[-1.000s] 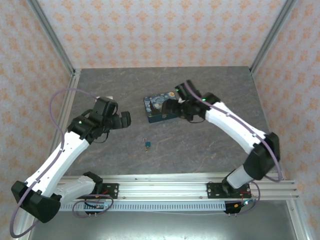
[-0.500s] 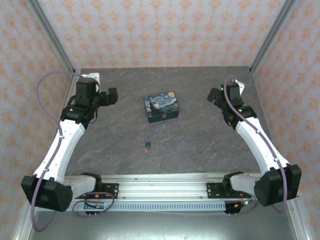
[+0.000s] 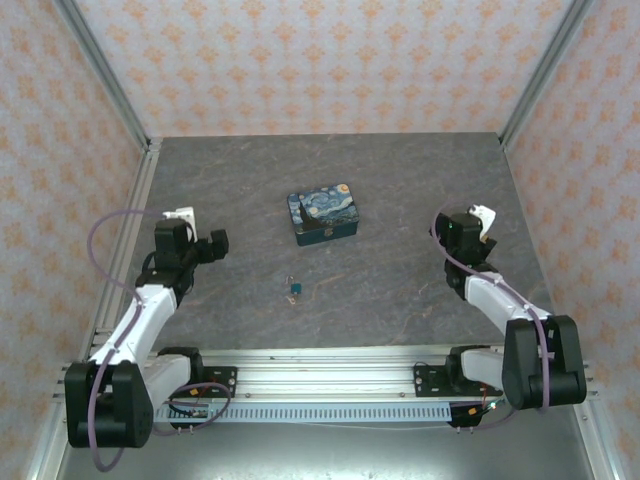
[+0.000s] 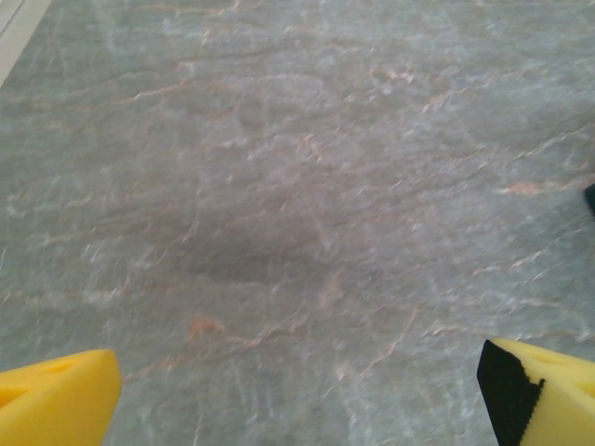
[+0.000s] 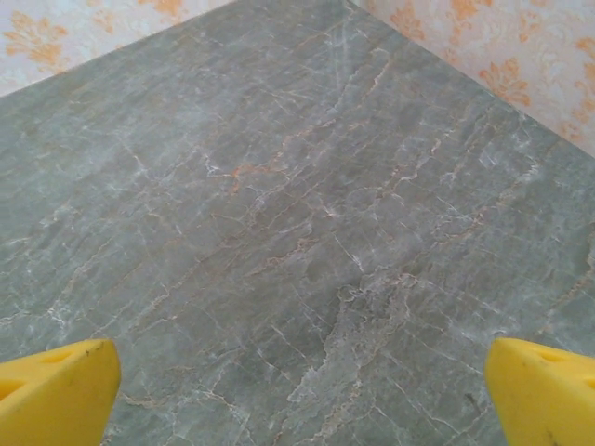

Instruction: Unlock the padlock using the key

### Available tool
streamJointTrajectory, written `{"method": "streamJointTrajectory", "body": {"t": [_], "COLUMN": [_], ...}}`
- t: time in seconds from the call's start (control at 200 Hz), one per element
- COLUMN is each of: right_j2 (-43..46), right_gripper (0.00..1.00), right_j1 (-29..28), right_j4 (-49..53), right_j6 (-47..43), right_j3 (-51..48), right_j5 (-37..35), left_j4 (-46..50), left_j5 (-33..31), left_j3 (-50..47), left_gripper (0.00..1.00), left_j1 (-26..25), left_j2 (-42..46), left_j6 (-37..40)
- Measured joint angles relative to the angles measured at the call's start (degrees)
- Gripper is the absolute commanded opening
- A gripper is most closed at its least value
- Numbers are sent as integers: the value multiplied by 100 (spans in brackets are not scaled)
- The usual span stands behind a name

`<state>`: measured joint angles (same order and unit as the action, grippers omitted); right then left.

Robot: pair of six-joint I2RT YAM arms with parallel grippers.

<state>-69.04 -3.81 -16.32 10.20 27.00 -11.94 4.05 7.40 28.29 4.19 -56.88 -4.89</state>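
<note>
Tiny teal-blue padlock (image 3: 295, 291) lies on the grey marbled stone-look desk (image 3: 400, 180), approx mid-desk. It's nearer the arm bases than the rectangular blue-and-yellow Starry Night tin box (image 3: 322, 214), which sits apart behind it. Thin dull-metal sliver (image 3: 290, 279) touches the padlock's far side; key or shackle, too small to tell.

Left claw (image 3: 216, 245) hangs over the desk's left part, well apart from padlock, pointing twd the desk's middle. In left wrist view its yellow fingertips (image 4: 56, 400) sit at the two bottom corners, wide apart, w/ bare desk btwn them.

Right claw (image 3: 450, 224) is over the desk's right part, also well apart from padlock & tin. In right wrist view its yellow fingertips (image 5: 56, 390) are likewise spread wide, bare desk btwn, w/ orange-patterned wall (image 5: 465, 37) beyond.
</note>
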Motion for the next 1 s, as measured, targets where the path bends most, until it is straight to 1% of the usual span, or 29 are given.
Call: {"method": "streamJointTrajectory", "body": {"t": [0.21,0.295,0.37,0.445,0.661,0.776,0.896,0.946,1.001], "right_j2": [-2,-7,-7,-11,-111,-632,-1434,-1683,-1738], "right_gripper": [100,100,100,100,100,100,100,100,100], "right_j1": [0,0,0,0,70,179,216,216,216], "right_j4": [-1084,-1294,-1285,-1228,-1974,-2629,-3307,-3405,-3329], "right_j6": [-378,-555,-719,-824,-986,-970,-920,-918,-918], "right_j3": [-323,-323,-321,-354,-1082,-1104,-1093,-1078,-1038], "right_j5": [59,81,98,72,9,33,31,39,57], "left_j4": [-684,-968,-1327,-1733,-2813,-3248,-3580,-3711,-3805], "left_j5": [-632,-833,-931,-951,-933,-826,-658,-614,-581], "left_j3": [-1228,-1513,-1613,-1650,-1749,-1738,-1523,-1377,-1178], "left_gripper": [100,100,100,100,100,100,100,100,100], "left_j1": [0,0,0,0,0,0,0,-2,-2], "left_j2": [903,1097,1073,925,341,-83,-807,-1117,-1432], "left_j6": [-105,-151,-173,-212,-260,-258,-256,-254,-225]}}
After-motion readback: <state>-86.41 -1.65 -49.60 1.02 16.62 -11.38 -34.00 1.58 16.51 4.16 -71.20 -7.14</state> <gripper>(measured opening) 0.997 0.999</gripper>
